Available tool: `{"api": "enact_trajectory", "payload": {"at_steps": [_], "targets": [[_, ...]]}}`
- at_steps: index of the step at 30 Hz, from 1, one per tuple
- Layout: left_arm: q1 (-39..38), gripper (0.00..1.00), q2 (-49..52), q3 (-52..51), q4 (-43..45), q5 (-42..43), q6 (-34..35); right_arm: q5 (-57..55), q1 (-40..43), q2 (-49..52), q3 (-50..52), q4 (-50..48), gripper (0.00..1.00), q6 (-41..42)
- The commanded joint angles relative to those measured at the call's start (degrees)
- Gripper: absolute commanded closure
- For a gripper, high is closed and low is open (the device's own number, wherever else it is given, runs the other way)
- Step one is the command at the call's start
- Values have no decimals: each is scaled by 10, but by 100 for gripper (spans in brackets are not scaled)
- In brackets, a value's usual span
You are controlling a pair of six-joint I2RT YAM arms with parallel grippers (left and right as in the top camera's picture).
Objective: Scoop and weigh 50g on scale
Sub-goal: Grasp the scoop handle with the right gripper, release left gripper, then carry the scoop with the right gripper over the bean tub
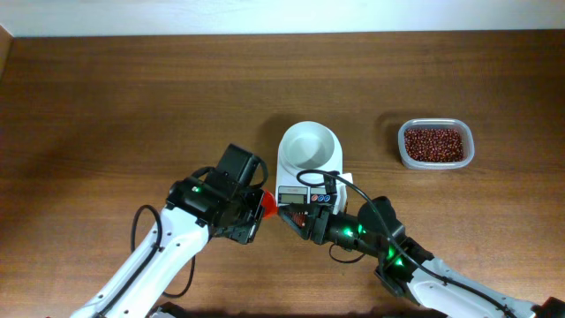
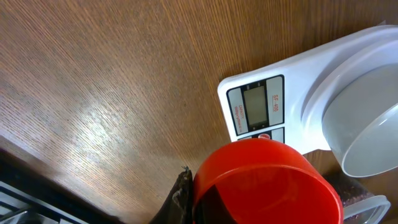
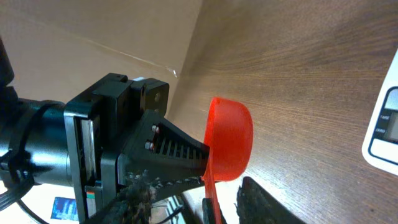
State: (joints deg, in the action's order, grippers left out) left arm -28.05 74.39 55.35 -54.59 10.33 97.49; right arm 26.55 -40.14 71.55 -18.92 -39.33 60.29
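The white scale (image 1: 305, 187) stands mid-table with a white bowl (image 1: 310, 146) on top that holds nothing. My left gripper (image 1: 258, 208) is shut on a red scoop (image 1: 268, 201) just left of the scale's display. The scoop's cup (image 2: 267, 182) shows no beans in the left wrist view, with the scale (image 2: 261, 106) behind it. My right gripper (image 1: 296, 219) reaches in from the right. In its wrist view the scoop's thin handle (image 3: 211, 196) runs down between the right gripper's (image 3: 233, 211) fingers, with a gap left on one side. The beans (image 1: 433, 143) lie in a clear tub.
The clear plastic tub (image 1: 402, 150) sits to the right of the scale, well apart from both arms. Both arms come in from the table's near edge and meet in front of the scale. Bare wood lies to the left and at the back.
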Motion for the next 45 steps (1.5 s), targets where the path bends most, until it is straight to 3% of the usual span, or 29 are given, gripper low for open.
{"api": "enact_trajectory", "payload": {"at_steps": [1,12,17,18,21,25,27,29,32,35,38,41,45], "targets": [[-6,100,-6,1,1,2,22,-13,-5,2,-5,-3,64,0],[-6,100,-6,1,3,-11,21,-2,-19,2,-5,9,77,2],[-16,99,-6,1,-2,-13,21,-2,-19,2,-5,10,91,2],[-16,90,-6,1,-6,-13,20,-3,-19,2,-5,12,96,0],[-15,68,-6,1,-6,-24,-29,-2,-18,2,-5,42,96,-33],[21,66,-34,1,-5,-48,-131,32,-15,-8,-5,76,96,-79],[66,53,-92,3,-4,-91,-252,53,16,-57,-5,154,96,-123],[76,63,-130,3,-4,-111,-284,88,68,-152,-5,218,96,-125],[76,100,-130,3,-3,-105,-284,90,168,-303,-5,343,96,-160],[37,100,-123,3,54,-99,-288,101,288,-424,-8,387,96,-168],[-71,100,-48,2,155,-115,-332,101,402,-426,-42,387,96,-184],[-141,100,44,2,211,-134,-379,109,480,-374,-83,399,96,-198],[-212,100,129,3,245,-195,-407,73,500,-216,-268,625,96,-347]]}}
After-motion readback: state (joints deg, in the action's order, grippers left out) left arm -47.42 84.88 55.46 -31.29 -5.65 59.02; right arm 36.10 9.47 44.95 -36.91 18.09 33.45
